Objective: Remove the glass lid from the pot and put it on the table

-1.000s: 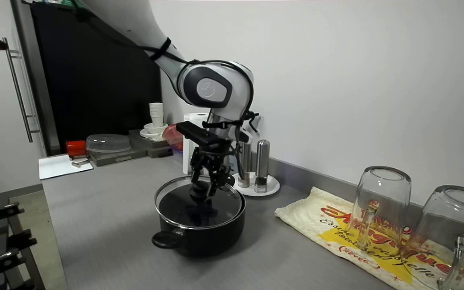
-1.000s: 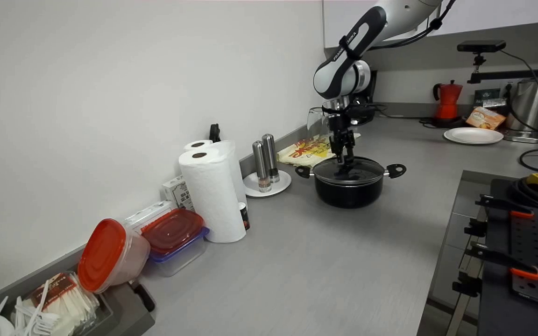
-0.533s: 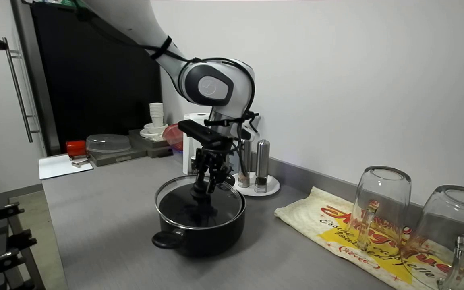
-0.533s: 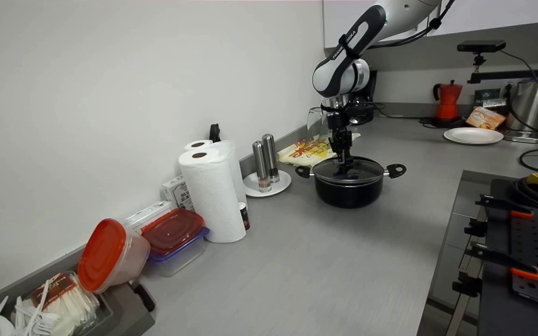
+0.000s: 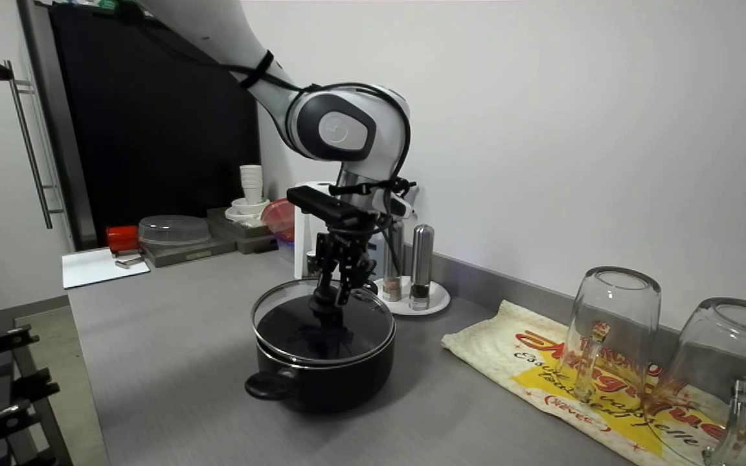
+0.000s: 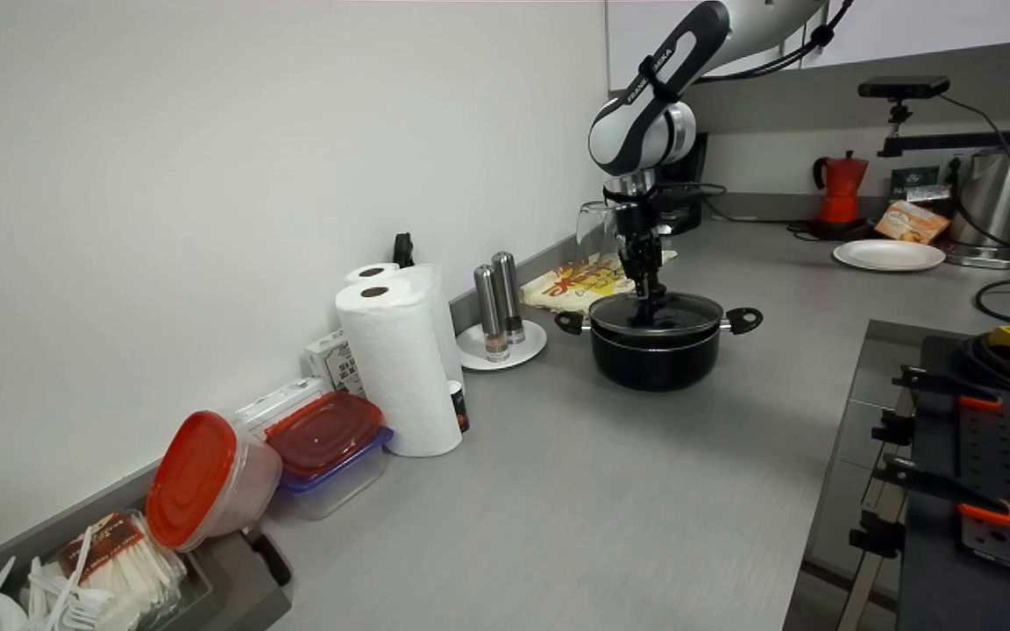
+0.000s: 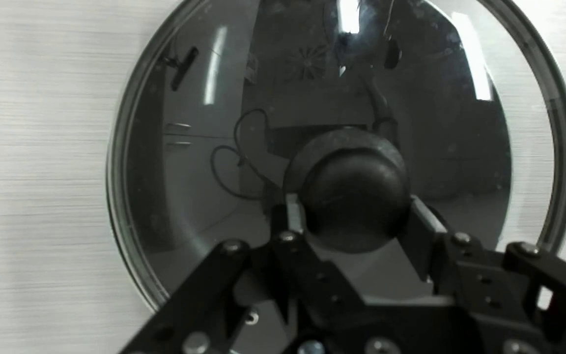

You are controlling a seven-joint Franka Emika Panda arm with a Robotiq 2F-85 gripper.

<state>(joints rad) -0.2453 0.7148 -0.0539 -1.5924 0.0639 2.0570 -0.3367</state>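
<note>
The glass lid, clear with a metal rim, hovers just above the black pot, a thin gap showing between the two rims. Its black knob is pinched from both sides by my gripper in the wrist view. A pale-edged finger pad presses on one side of the knob. In an exterior view the lid looks nearly level over the pot. The pot stands upright on the grey table; its inside shows only dimly through the glass.
Close behind the pot, a white plate carries two metal grinders. Upturned glasses stand on a printed cloth. Paper towel rolls and plastic containers line the wall. Grey tabletop stretches beside the pot.
Since a second ago my gripper has tightened around the knob. Over the last half second the arm has moved up slightly, and the lid has risen a little off the pot's rim.
</note>
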